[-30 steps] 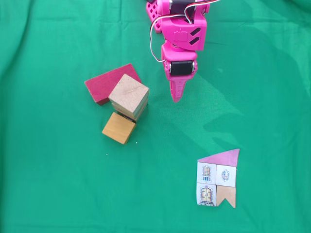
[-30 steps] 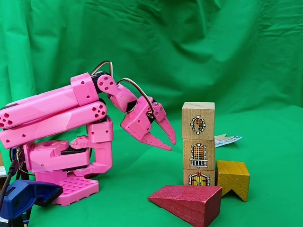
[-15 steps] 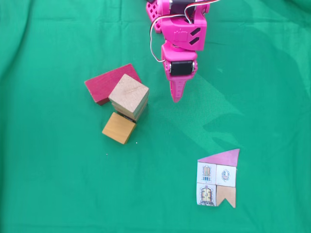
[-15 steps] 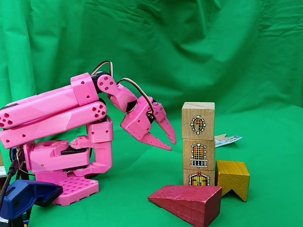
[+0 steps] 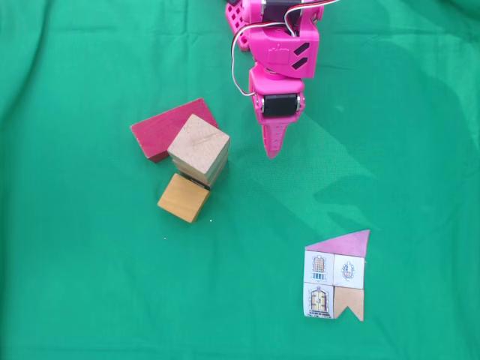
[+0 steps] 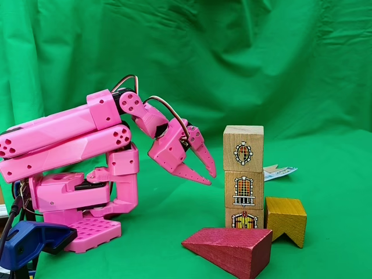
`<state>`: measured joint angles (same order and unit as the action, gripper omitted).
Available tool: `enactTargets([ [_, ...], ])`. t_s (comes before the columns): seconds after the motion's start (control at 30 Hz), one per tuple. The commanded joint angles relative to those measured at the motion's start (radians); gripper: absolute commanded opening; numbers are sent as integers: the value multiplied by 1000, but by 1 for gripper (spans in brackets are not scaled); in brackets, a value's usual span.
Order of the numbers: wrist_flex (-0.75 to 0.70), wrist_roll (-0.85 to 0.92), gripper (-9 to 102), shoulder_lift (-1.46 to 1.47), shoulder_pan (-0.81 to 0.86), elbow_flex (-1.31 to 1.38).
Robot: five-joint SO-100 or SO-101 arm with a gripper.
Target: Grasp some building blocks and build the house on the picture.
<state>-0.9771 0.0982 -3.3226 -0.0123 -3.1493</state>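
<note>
arm (image 5: 274,30): base cut by top edge | picture (image 6: 279,171): mostly hidden behind cube stack (image 6: 243,177)

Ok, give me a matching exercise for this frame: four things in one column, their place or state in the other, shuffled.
Things:
1. red wedge block
2. orange-tan block
3. pale cubes
4. gripper

Places or states:
A. stacked three high
B. empty, held above the cloth, left of the stack in the side fixed view
C. lying in front of the stack in that view
D. on the cloth, right of the stack in that view

Pairs: 1-C, 2-D, 3-A, 4-B

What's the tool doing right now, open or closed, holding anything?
Tool: slightly open, holding nothing, beside the block stack but not touching it.
</note>
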Motion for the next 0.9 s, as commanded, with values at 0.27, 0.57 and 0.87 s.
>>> enactTargets([
  [0.27,3,9,2,-58,-15,3],
  [0.57,-3,11,3,44,-17,232],
  [0.87,-8,12,3,232,-18,477],
])
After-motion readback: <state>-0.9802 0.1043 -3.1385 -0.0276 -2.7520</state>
